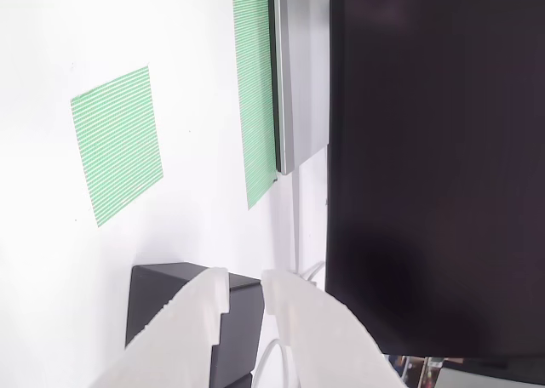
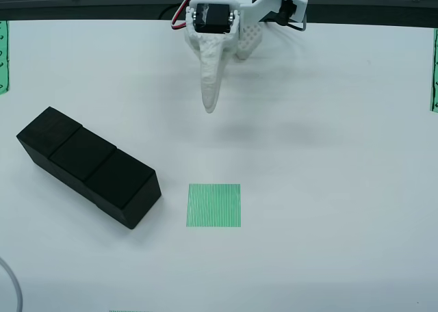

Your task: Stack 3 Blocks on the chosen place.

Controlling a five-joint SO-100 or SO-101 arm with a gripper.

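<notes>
You are at the opening step: no cube has been lifted, and the green-striped square patch (image 2: 214,205) on the white table (image 2: 328,154) lies bare. In the overhead view, three black blocks (image 2: 89,167) sit touching in a diagonal row at the left, the nearest end (image 2: 130,196) just beside the patch. The gripper (image 2: 211,100) hangs above the table near the far edge, well apart from the row; in the wrist view its white fingers (image 1: 183,328) stand slightly parted with nothing between them, a black cube (image 1: 162,299) showing just behind them.

Count: three blocks, one square patch, and one long striped strip (image 1: 255,90) beside the dark monitor (image 1: 434,167).

Your next move, by this reading, calls for swinging to the row, straddling one end block and closing on it without nudging its neighbours.
</notes>
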